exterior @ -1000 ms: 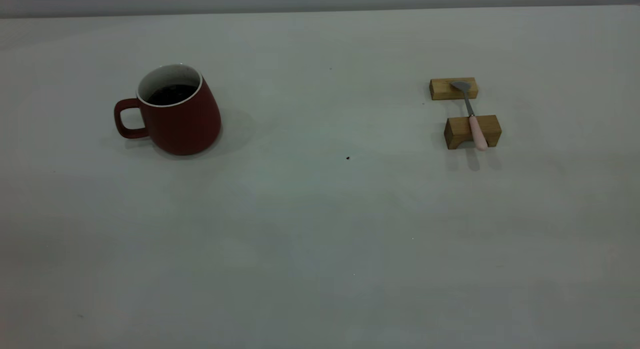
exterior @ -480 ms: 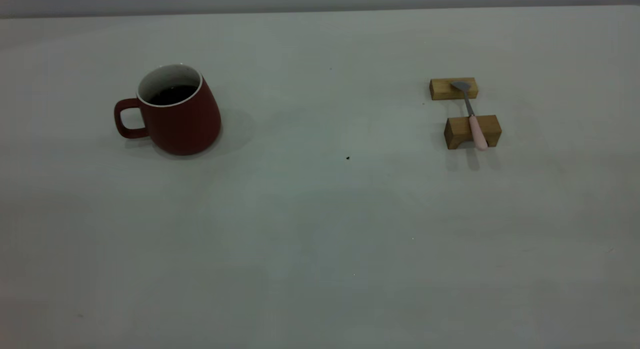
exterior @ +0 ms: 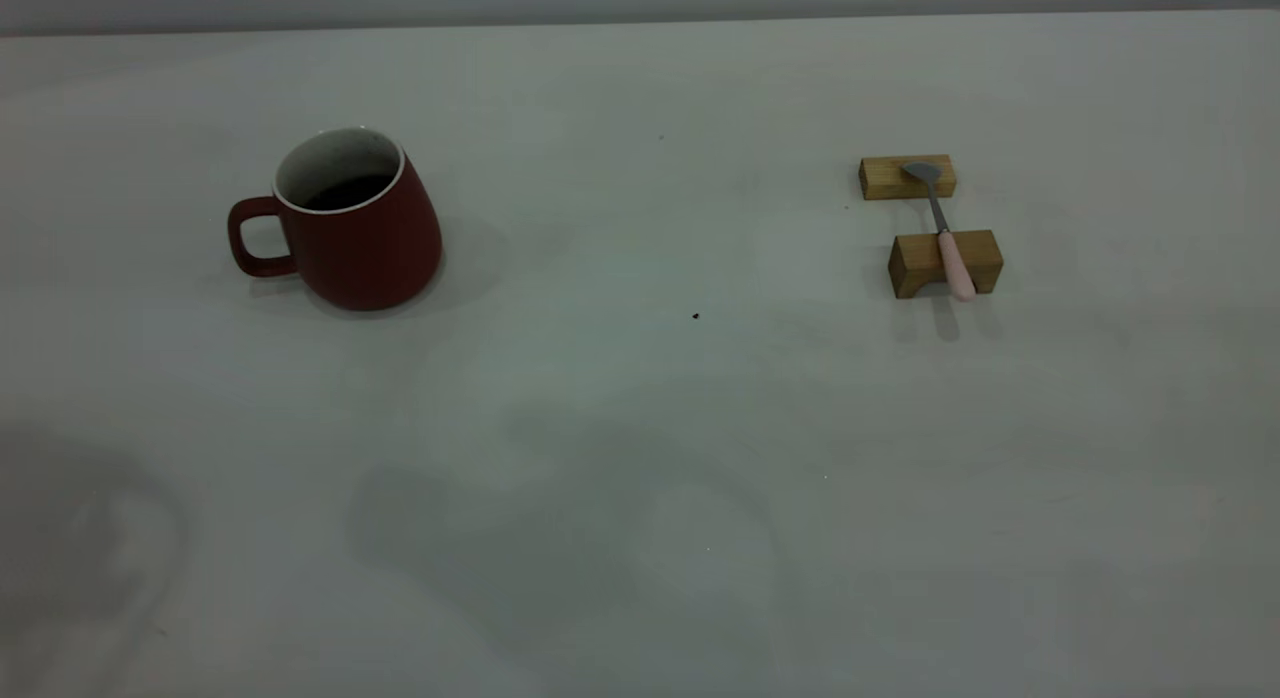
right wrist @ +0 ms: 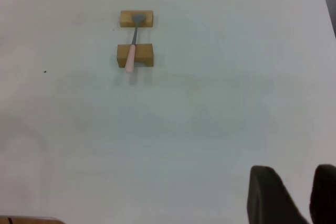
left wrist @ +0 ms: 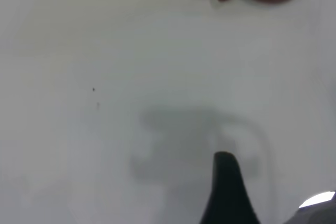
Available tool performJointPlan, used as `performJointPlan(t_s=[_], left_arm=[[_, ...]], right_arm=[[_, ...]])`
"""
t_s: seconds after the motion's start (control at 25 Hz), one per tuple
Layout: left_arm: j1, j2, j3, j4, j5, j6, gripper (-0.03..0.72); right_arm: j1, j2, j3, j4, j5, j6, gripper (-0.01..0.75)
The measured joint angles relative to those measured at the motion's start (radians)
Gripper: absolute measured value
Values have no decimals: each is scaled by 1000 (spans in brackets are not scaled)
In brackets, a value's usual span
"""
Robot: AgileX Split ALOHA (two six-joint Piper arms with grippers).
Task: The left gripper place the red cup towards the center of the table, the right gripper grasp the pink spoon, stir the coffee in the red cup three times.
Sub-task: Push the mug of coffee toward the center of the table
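Left tool (left wrist: 273, 192) shadow has appeared on table (exterior: 640, 398).

Red cup (exterior: 355, 240) upright with coffee (exterior: 345, 192), pink spoon (exterior: 945, 240) well apart

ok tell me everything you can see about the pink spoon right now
The pink spoon is small and slim, with a pale pink handle and a thin grey neck and bowl that look like metal. It lies flat, bridging two tan wooden blocks: the bowl rests on the far block, the handle on the near block, its end overhanging slightly towards the camera. It sits on the right side of the table, far from the red cup. No tool touches it.
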Motion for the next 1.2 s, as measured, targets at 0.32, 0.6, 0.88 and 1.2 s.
performJointPlan(t_s=[0.32,0.6,0.88,1.2], left_arm=[[0,426,-217,-1,-25,293,610],[-21,726,-399,3,-27,435,609],[-95,950,-579,3,-41,533,605],[-146,1123,-724,17,-49,595,596]], right_arm=[[0,0,0,0,0,0,237],[0,0,0,0,0,0,237],[0,0,0,0,0,0,237],[0,0,0,0,0,0,237]])
